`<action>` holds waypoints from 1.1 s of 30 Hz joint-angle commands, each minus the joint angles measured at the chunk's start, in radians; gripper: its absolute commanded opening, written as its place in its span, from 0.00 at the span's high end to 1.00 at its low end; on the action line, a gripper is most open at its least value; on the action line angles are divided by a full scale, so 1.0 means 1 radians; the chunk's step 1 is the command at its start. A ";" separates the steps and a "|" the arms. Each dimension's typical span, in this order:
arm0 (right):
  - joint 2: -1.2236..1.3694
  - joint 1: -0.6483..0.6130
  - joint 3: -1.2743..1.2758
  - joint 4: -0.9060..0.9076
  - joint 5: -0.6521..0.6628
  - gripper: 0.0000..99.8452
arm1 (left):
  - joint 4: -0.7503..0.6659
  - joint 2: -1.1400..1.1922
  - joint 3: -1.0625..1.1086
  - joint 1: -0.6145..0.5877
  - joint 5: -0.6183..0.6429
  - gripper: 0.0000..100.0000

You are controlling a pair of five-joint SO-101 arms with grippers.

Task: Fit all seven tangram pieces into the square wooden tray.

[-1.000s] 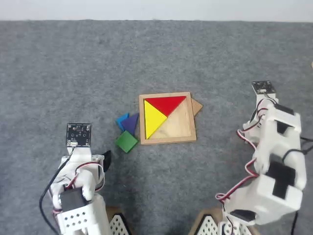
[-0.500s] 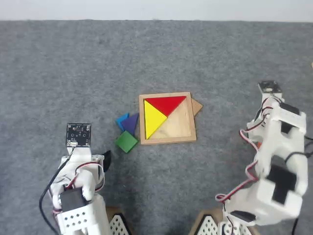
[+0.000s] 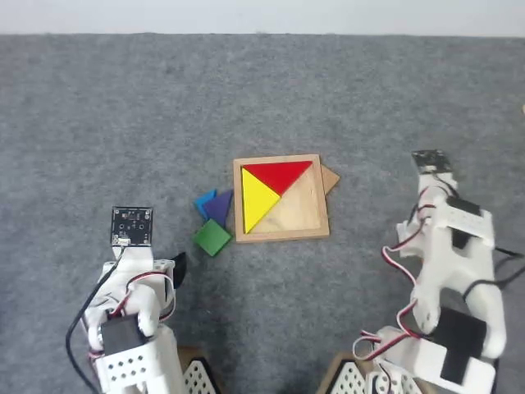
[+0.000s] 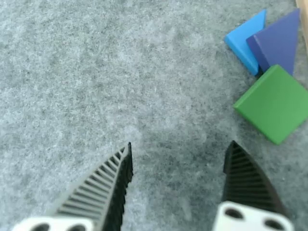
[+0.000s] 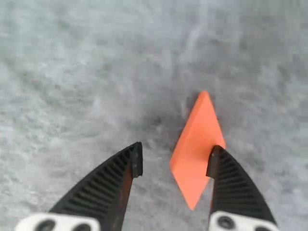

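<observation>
The square wooden tray (image 3: 314,220) lies mid-table and holds a red triangle (image 3: 279,174) and a yellow triangle (image 3: 257,199). Just left of it are a blue piece (image 3: 204,201), a purple triangle (image 3: 219,207) and a green square (image 3: 212,237). My left gripper (image 4: 180,154) is open over bare carpet, short of the green square (image 4: 274,103), purple triangle (image 4: 276,41) and blue piece (image 4: 245,41). My right gripper (image 5: 175,159) is open around an orange parallelogram (image 5: 197,144), which sits against one finger (image 5: 219,163).
A tan piece (image 3: 330,178) pokes out at the tray's far right corner. Grey carpet (image 3: 123,115) covers the table. The left arm (image 3: 131,304) stands at the near left and the right arm (image 3: 447,246) at the right, each apart from the tray.
The right arm swung first a little outward, then back toward the tray and nearer. The left arm and the pieces stayed put.
</observation>
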 commanded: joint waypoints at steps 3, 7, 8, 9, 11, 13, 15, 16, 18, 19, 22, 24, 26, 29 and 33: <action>0.030 -0.081 -0.009 0.042 0.017 0.78 | 0.003 -0.021 -0.012 0.000 0.005 0.70; 0.030 -0.088 -0.014 0.033 0.012 0.78 | 0.003 -0.021 -0.012 0.000 0.005 0.70; 0.030 -0.076 -0.018 0.033 0.012 0.78 | 0.003 -0.021 -0.012 0.000 0.005 0.70; 0.030 -0.054 -0.028 0.031 0.014 0.78 | 0.003 -0.021 -0.012 0.000 0.005 0.70; 0.041 0.001 -0.048 0.002 0.018 0.78 | 0.003 -0.021 -0.012 0.000 0.005 0.70; 0.053 0.045 -0.054 -0.021 0.035 0.78 | 0.003 -0.021 -0.012 0.000 0.005 0.70; 0.070 0.064 -0.055 -0.021 0.081 0.78 | 0.003 -0.021 -0.012 0.000 0.005 0.70; 0.076 0.065 -0.057 -0.015 0.089 0.78 | 0.003 -0.021 -0.012 0.000 0.005 0.70; 0.088 0.077 -0.078 0.001 0.091 0.78 | 0.003 -0.021 -0.012 0.000 0.005 0.70; 0.090 0.090 -0.083 -0.002 0.091 0.78 | 0.003 -0.021 -0.012 0.000 0.005 0.70; 0.096 0.136 -0.092 -0.012 0.089 0.78 | 0.003 -0.021 -0.012 0.000 0.005 0.70; 0.096 0.171 -0.098 -0.022 0.087 0.78 | 0.003 -0.021 -0.012 0.000 0.005 0.70; 0.096 0.205 -0.104 -0.033 0.086 0.78 | 0.003 -0.021 -0.012 0.000 0.005 0.70; 0.087 0.243 -0.110 -0.039 0.055 0.78 | 0.003 -0.021 -0.012 0.000 0.005 0.70; 0.088 0.271 -0.155 -0.041 -0.009 0.78 | 0.003 -0.021 -0.012 0.000 0.005 0.70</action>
